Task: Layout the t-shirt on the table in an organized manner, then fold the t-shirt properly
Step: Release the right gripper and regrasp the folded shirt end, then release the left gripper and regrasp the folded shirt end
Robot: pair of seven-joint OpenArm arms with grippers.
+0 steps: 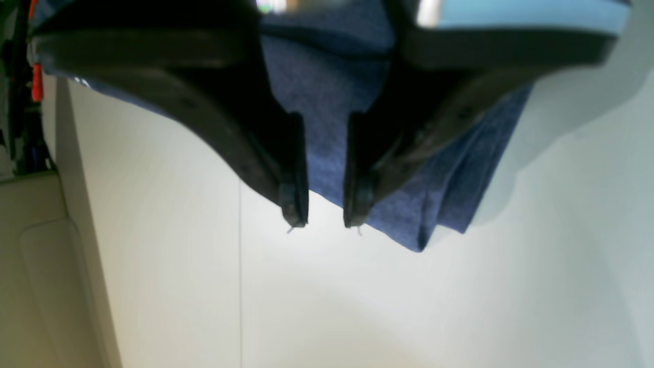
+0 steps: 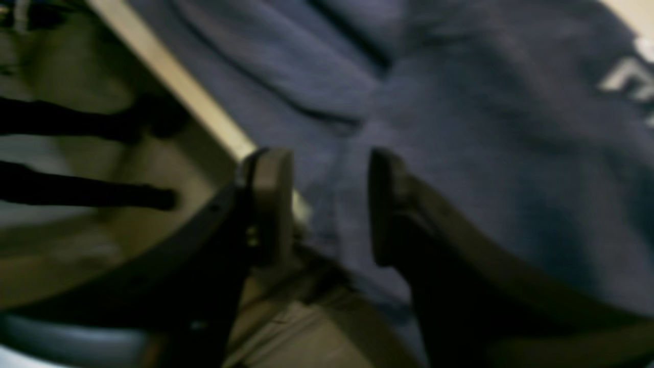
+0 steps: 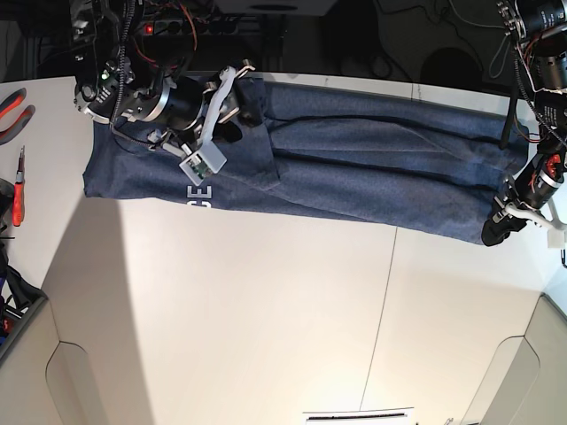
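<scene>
The dark navy t-shirt [image 3: 372, 168] lies as a long folded band across the far side of the white table [image 3: 266, 310], its white lettering [image 3: 199, 195] near the left end. My right gripper [image 3: 239, 84] hovers over the shirt's left part by the table's back edge. In the right wrist view that right gripper [image 2: 327, 163] is open, with blue fabric [image 2: 460, 128] showing in the gap. My left gripper [image 3: 494, 232] sits at the shirt's near right corner. In the left wrist view the left gripper [image 1: 325, 207] has its fingers apart, tips past the shirt's hem [image 1: 398, 214].
Red-handled pliers [image 3: 13, 97] and a red screwdriver [image 3: 18, 190] lie at the table's left edge. A thin dark seam [image 3: 381, 292] crosses the tabletop. Cables and dark equipment [image 3: 292, 35] stand behind the back edge. The table's right edge [image 3: 545, 301] runs close to the left arm.
</scene>
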